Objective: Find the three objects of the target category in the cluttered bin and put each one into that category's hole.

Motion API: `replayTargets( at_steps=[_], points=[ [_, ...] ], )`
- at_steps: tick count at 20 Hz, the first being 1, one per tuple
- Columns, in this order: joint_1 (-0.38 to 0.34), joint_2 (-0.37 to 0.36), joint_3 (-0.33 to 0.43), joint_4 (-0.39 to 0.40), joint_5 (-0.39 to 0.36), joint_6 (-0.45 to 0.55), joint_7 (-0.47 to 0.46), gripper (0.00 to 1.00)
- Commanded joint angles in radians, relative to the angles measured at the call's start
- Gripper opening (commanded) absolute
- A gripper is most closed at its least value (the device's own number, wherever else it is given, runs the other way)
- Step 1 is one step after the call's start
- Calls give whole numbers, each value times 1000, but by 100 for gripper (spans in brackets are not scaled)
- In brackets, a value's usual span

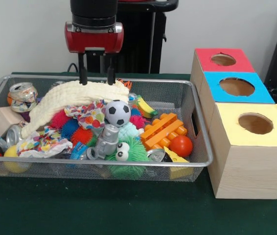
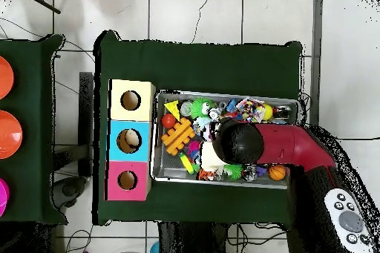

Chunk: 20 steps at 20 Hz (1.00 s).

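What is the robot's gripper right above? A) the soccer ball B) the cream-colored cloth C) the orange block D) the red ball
B. In the front view the gripper hangs with its two fingers spread just over the top of the cream-colored cloth, while the soccer ball, orange block and red ball lie nearer the camera.

Lighting: you are getting even, bright indoor light from above. Soft shadow is lying under the mesh bin (image 1: 197,161). Mild glare is showing on the crushed cans (image 1: 22,95).
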Motion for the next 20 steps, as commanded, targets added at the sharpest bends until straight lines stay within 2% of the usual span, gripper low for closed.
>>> replayTargets(
  at_steps=[1, 9, 16, 20],
  points=[
    [40, 0, -32, 109, -6, -55, 138, 100],
    [55, -17, -52, 141, 11, -69, 155, 100],
    [3, -40, -44, 225, 15, -121, 127, 100],
    [-5, -27, -45, 235, 8, -151, 125, 100]
  ],
)
